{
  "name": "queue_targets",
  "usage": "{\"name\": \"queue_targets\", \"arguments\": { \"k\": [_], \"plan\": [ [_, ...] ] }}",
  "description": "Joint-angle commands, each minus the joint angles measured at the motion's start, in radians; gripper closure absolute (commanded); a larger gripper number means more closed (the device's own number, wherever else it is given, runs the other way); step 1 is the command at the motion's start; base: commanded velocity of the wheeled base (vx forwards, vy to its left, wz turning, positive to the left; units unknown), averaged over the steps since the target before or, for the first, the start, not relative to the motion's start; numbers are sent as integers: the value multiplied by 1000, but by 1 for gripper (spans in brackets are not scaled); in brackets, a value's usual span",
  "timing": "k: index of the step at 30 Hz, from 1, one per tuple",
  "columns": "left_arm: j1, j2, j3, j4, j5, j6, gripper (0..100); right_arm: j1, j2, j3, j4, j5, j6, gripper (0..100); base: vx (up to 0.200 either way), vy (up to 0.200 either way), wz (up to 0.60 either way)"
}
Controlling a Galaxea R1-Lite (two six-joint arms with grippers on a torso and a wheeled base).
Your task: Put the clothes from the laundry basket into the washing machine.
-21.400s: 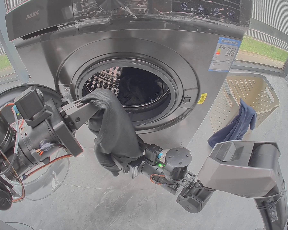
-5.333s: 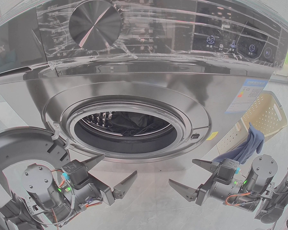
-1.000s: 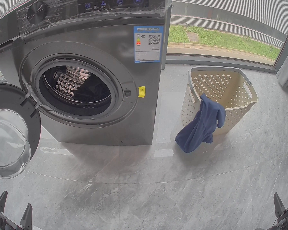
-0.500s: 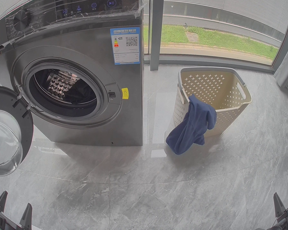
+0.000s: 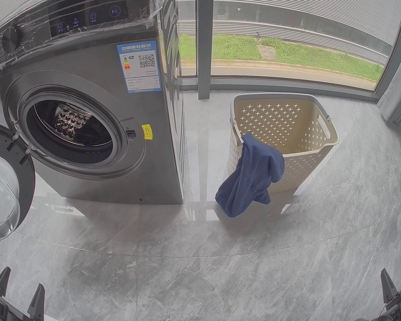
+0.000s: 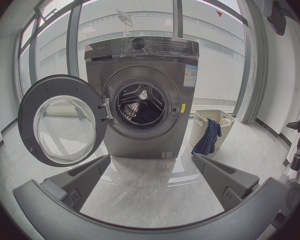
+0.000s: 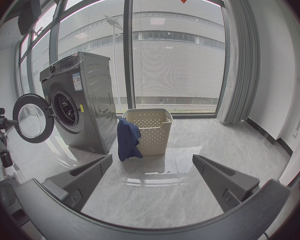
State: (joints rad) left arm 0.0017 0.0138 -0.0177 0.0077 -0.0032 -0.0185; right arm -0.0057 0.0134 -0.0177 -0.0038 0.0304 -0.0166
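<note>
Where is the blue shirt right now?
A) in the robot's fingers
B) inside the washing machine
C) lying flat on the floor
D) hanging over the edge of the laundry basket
D: the blue shirt is draped over the rim of the laundry basket, and most of it hangs down the outside.

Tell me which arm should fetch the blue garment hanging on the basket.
Probably the right. The blue garment and basket lie on the robot's right side, and the right gripper, jaws open, faces them; the left gripper faces the washing machine.
</note>
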Motion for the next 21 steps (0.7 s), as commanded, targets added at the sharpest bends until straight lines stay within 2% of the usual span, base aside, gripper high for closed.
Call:
{"name": "queue_targets", "arguments": {
  "k": [1, 14, 21],
  "plan": [
    [0, -12, 15, 0, 0, 0, 0, 0, -6, 18, -2, 2, -2, 0, 0, -200, 0],
    [0, -12, 15, 0, 0, 0, 0, 0, -6, 18, -2, 2, -2, 0, 0, -200, 0],
    [0, -12, 15, 0, 0, -1, 0, 0, -6, 18, -2, 0, 0, 0, 0, 0, 0]
  ]
}}
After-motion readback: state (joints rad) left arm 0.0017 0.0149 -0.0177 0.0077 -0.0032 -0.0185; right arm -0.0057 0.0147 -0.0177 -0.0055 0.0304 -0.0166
